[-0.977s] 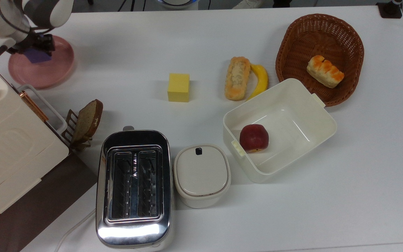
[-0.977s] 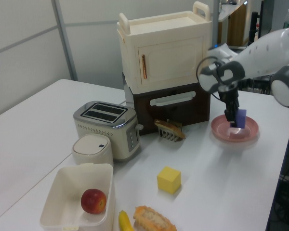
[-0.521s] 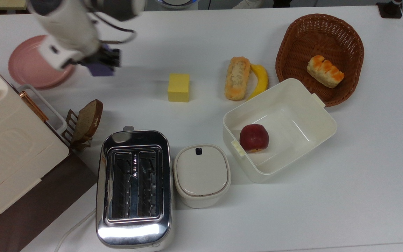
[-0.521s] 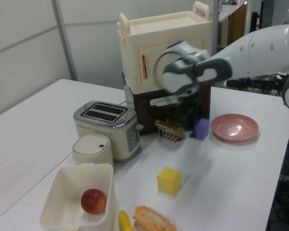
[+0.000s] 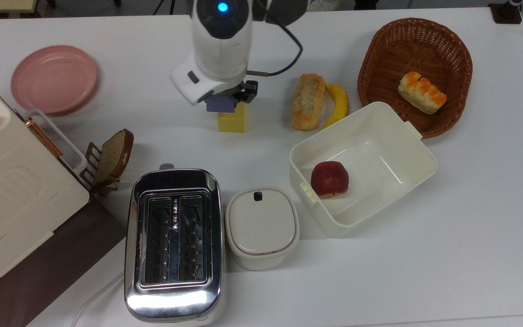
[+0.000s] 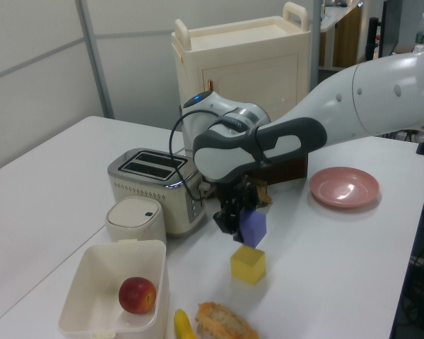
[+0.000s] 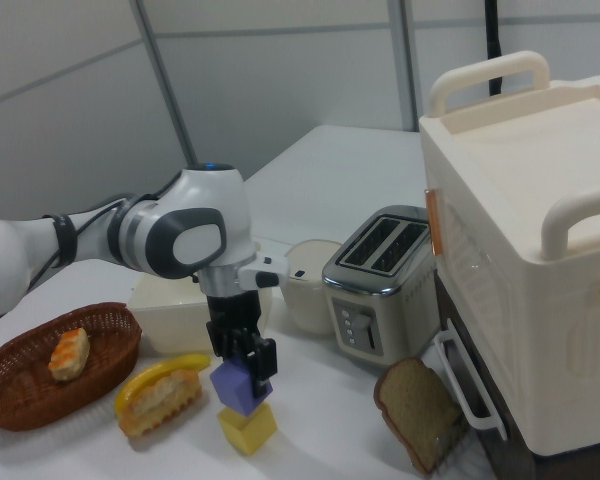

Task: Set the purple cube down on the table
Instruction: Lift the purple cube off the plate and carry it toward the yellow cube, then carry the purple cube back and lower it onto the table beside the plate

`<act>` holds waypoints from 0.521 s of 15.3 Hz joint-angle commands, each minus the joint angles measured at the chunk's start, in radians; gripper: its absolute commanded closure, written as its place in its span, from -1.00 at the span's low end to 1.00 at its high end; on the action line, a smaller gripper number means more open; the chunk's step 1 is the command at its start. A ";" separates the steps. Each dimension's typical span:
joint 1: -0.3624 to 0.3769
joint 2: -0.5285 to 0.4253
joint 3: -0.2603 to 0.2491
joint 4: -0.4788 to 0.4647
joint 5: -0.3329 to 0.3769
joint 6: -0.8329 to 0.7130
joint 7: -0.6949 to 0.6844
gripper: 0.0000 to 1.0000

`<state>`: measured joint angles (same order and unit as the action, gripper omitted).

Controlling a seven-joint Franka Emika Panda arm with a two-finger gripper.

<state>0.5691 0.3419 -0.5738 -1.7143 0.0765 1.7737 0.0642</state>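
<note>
My gripper [image 5: 227,101] [image 6: 244,220] [image 7: 242,372] is shut on the purple cube [image 5: 220,105] [image 6: 253,227] [image 7: 238,388] and holds it in the air over the white table [image 5: 152,50] [image 6: 339,261]. The cube hangs just above the yellow cube [image 5: 231,120] [image 6: 248,263] [image 7: 247,428], and no clear gap between the two shows in the left view. The arm's white wrist covers part of the purple cube in the top view.
The pink plate [image 5: 53,78] [image 6: 344,187] sits bare at the top view's left. A bread roll [image 5: 307,101] and banana [image 5: 337,104] lie to the yellow cube's right in the top view, then a wicker basket [image 5: 413,43]. Toaster [image 5: 173,243], lidded pot [image 5: 262,227], bin with apple [image 5: 329,179] and toast rack [image 5: 109,159] stand nearer.
The gripper has lifted the purple cube off the pink plate and carried it rightward in the top view, from over the plate to above the yellow cube. The plate now lies bare.
</note>
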 commanded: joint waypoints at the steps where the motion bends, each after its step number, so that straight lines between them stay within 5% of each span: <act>1: 0.054 -0.017 -0.008 -0.016 0.008 0.000 0.046 0.49; 8: 0.054 -0.014 -0.012 -0.021 0.005 0.000 0.040 0.46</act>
<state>0.6178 0.3447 -0.5765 -1.7178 0.0765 1.7737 0.0945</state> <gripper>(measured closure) 0.392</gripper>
